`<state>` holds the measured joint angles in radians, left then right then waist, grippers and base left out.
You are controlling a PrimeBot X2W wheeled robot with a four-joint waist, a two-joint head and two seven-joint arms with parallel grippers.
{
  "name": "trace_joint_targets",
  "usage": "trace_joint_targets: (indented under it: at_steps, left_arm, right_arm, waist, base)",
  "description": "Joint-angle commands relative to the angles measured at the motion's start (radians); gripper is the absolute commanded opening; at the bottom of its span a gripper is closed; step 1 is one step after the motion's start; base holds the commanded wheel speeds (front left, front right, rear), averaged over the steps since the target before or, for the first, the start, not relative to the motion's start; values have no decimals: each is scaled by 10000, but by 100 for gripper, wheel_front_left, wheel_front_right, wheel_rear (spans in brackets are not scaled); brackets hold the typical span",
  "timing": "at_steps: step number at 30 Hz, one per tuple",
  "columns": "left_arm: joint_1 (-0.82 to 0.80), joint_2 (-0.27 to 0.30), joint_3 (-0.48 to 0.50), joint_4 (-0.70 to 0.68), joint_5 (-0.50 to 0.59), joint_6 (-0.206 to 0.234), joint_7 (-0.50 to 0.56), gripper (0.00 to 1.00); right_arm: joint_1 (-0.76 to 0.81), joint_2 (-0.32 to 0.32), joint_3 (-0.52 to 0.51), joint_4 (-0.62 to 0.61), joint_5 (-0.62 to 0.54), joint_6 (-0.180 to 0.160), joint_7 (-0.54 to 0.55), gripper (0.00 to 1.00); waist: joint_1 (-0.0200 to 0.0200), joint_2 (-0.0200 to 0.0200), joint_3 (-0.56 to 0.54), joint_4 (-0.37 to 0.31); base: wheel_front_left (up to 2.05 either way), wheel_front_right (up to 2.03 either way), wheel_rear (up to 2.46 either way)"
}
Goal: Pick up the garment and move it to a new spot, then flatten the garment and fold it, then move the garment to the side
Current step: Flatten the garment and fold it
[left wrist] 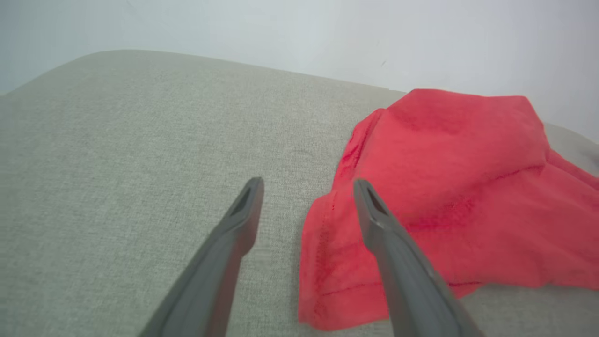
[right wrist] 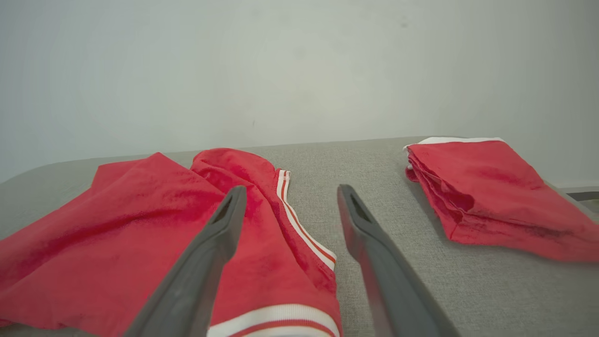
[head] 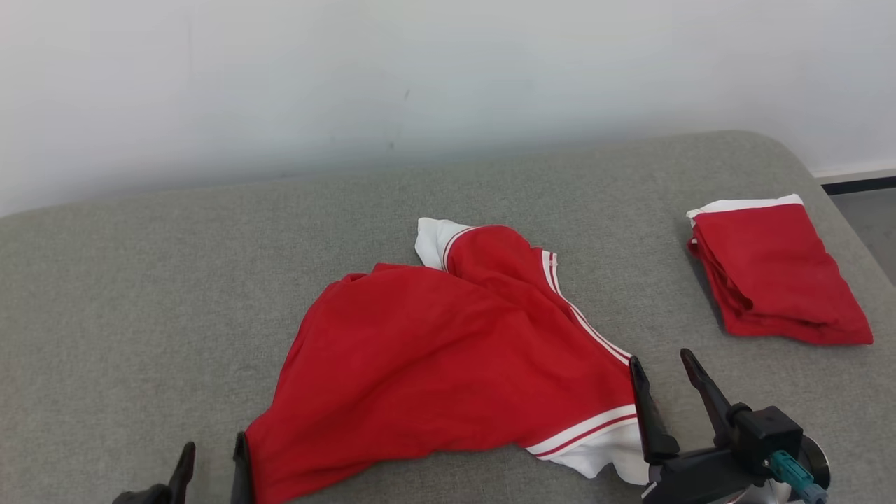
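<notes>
A red garment (head: 448,350) with white and red striped trim lies crumpled in the middle of the grey cushioned surface (head: 140,294). My left gripper (head: 213,458) stands open at the garment's lower left corner, its right finger at the cloth edge. In the left wrist view the left gripper (left wrist: 309,185) has its fingers spread, the right one over the garment's red hem (left wrist: 444,187). My right gripper (head: 661,364) stands open at the garment's lower right corner beside the striped hem. In the right wrist view the right gripper (right wrist: 290,194) straddles the garment's striped edge (right wrist: 140,220).
A second red garment (head: 773,269), folded with a white edge, lies at the right of the surface, also seen folded (right wrist: 491,187) in the right wrist view. A pale wall (head: 420,70) rises behind. The surface's right edge drops off toward the floor (head: 871,217).
</notes>
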<state>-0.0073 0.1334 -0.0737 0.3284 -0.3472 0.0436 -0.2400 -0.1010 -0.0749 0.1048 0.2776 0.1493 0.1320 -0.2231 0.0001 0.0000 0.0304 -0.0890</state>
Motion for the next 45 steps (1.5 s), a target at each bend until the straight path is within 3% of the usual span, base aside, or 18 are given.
trace_joint_targets:
  at_steps: [1, 10, 25, 31, 37, 45]
  left_arm:
    - [185, -31, 132, -240, 22, -60, -164, 100]
    - [729, -404, 1192, -2460, 736, -440, -239, 100]
    - [974, -772, 1309, -2759, 1556, -985, -240, 100]
    - [807, -805, 1157, -2642, 1595, -1108, -241, 100]
    - [455, -824, 887, -2535, 1646, -1223, -241, 100]
    - [-86, -826, 702, -2504, 1540, -1296, -241, 100]
  right_arm:
    - [148, -48, -79, -40, 4, -30, 5, 100]
    - [434, -41, -341, -242, -86, -29, 175, 100]
    - [303, -319, 16, 132, 361, -30, 1029, 100]
    - [-1121, -1146, 324, 616, 820, -30, 3053, 100]
    - [-2526, -1792, 268, 1890, 1014, -30, 5462, 100]
    - [-3314, -1921, 937, 3280, 1650, -29, 6432, 100]
  waist:
    - [-1, 0, -127, -38]
    - [-1, 0, -386, 88]
    - [-1, 0, -567, 299]
    - [-1, 0, -364, 355]
    - [-1, 0, -32, 633]
    - [-1, 0, 666, 1057]
  base:
    - [0, 0, 0]
    - [0, 0, 0]
    - [0, 0, 0]
    - [0, 0, 0]
    - [0, 0, 0]
    - [0, 0, 0]
